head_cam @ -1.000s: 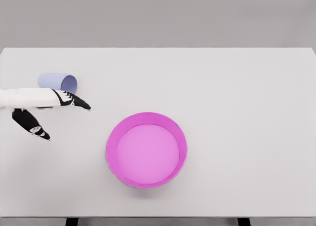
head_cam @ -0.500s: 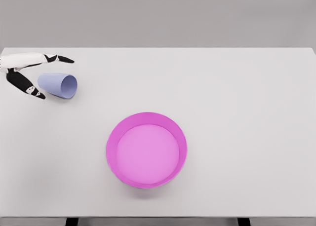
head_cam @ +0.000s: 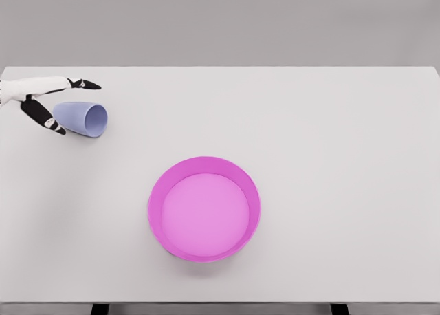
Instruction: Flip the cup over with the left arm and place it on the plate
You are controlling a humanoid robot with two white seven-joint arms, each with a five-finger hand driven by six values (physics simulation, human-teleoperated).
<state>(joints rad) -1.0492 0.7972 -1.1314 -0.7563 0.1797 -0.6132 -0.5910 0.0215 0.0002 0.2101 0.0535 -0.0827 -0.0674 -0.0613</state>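
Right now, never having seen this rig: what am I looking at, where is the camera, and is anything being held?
This is a simulator's render, not a real photo. The camera sits on a humanoid robot's head and looks down at a white table.

The white and black thing at the far left is the robot's left hand, at the end of an arm coming in from the left edge. Its fingers are spread and it holds nothing. The right arm is out of view.

Two things lie on the table. A pale blue cup lies on its side right beside the hand, its open end facing right. A pink plate with a raised rim sits near the middle, empty.

The cup has not been picked up yet.
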